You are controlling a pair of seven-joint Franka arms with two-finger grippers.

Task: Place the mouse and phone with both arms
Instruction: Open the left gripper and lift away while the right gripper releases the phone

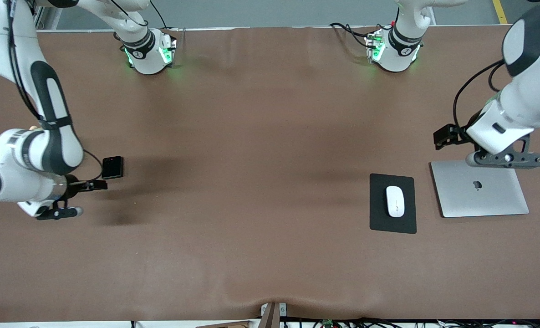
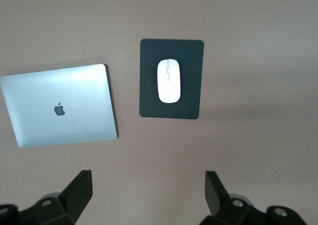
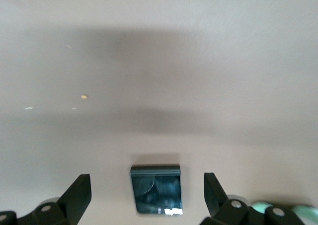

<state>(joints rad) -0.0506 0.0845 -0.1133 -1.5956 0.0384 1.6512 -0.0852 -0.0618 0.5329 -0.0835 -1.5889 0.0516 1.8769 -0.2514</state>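
The white mouse [image 1: 395, 201] lies on a black pad [image 1: 379, 221] toward the left arm's end of the table. It also shows in the left wrist view [image 2: 169, 81], on the pad [image 2: 149, 103]. My left gripper [image 1: 506, 159] hangs over the edge of a laptop beside the pad, open and empty [image 2: 148, 190]. The black phone [image 1: 112, 167] lies flat on the table toward the right arm's end. My right gripper [image 1: 59, 212] hovers close by it, open and empty [image 3: 147, 192]. In the right wrist view the phone [image 3: 156, 190] shows between the two fingertips, below them.
A closed silver laptop [image 1: 479, 188] lies beside the pad, at the left arm's end; it shows in the left wrist view [image 2: 59, 106]. The brown table cover [image 1: 252, 182] spans the middle. Both arm bases stand along the edge farthest from the front camera.
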